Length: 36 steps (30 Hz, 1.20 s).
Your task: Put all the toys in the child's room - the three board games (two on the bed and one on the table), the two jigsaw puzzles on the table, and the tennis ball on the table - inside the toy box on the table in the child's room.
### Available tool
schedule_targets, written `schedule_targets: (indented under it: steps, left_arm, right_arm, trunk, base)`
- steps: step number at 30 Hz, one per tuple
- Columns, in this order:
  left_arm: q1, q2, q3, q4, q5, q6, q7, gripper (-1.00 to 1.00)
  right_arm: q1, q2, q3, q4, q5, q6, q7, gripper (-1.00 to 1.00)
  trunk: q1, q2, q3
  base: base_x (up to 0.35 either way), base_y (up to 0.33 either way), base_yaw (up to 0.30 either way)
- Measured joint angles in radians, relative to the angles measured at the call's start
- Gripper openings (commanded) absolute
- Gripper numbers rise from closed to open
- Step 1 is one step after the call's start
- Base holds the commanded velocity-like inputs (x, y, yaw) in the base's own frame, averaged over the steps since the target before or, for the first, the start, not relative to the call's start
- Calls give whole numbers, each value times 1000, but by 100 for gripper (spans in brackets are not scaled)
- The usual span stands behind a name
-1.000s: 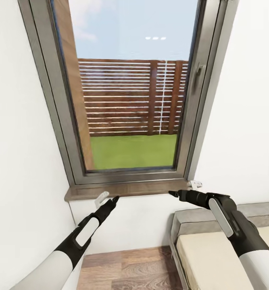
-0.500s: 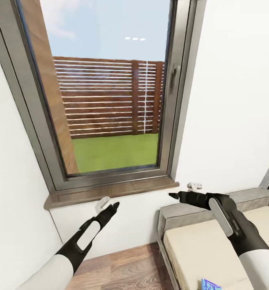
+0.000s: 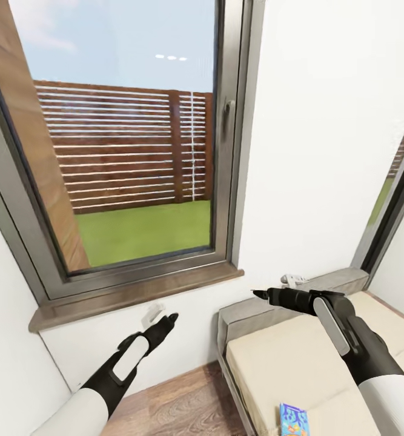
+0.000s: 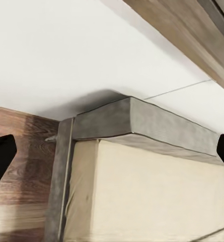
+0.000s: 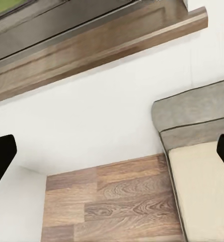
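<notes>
The view has swung right: the window (image 3: 123, 151) now sits toward 10 o'clock and more of the bed (image 3: 298, 357) shows at 4 o'clock, a board game (image 3: 294, 419) on its mattress; left gripper (image 3: 160, 316) and right gripper (image 3: 274, 289) both spread, empty

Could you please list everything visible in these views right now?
Window: one, grey frame, in the white wall ahead; fence and grass outside.
Sill: one, brown wood, under the window.
Second window: one, dark frame, at the right edge.
Bed: one, beige mattress, grey frame, lower right.
Board game: one, blue box, on the mattress near the bottom edge.
Floor: wood planks, beside the bed.
Left gripper: black, open, near the sill.
Right gripper: black, open, over the headboard.
</notes>
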Motion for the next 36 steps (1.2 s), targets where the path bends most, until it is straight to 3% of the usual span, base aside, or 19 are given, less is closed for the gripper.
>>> schedule_targets:
  steps: [10,17,36]
  left_arm:
    - [22,11,13,-4,63,52,20,100]
    - [28,13,18,-4,75,99,22,100]
    - [32,37,25,6,78,141,34,100]
  right_arm:
    - [0,1,-1,1,0,2,0,100]
    - [-1,1,0,4,1,3,0,100]
    - [-27,4,5,121,1,32,1,100]
  trunk:
    - [0,0,0]
    - [0,0,0]
    - [73,-133,-60]
  base:
    - [0,0,-272]
    - [0,0,-158]
    - [0,0,-32]
